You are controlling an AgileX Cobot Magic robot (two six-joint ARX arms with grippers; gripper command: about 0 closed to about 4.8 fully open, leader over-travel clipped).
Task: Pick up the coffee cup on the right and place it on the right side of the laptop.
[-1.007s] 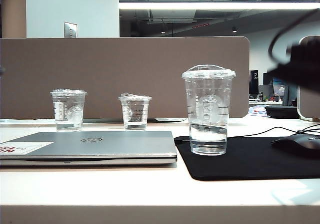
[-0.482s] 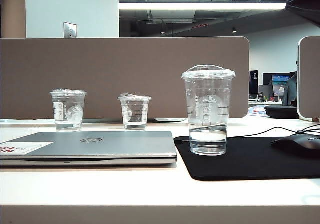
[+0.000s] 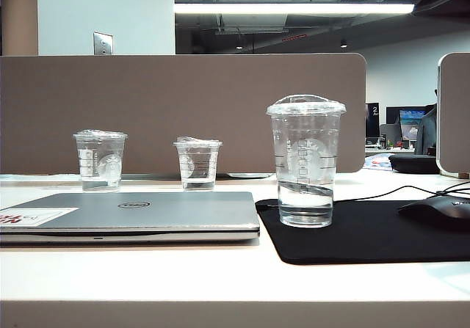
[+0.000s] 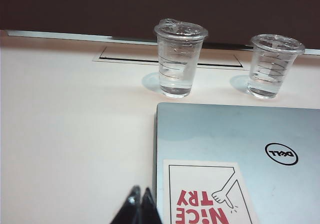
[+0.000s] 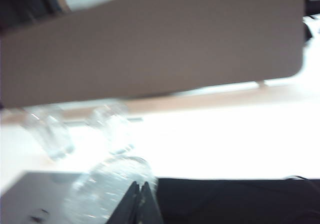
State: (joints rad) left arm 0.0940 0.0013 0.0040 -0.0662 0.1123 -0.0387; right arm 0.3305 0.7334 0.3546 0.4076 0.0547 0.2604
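Worktop [image 3: 147,277]: closed laptop [image 3: 139,214] at left. Coffee cup [image 3: 305,161] already stands upright on the black mat [image 3: 367,232] just right of it, untouched; placement looks done or nearly so. Left end effector [image 4: 138,204] pinched closed, empty, near the laptop's left edge. Right end effector [image 5: 141,200] closed, empty, above the cup.

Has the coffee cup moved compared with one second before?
No. The coffee cup stands at the same spot on the black mat, right of the laptop.
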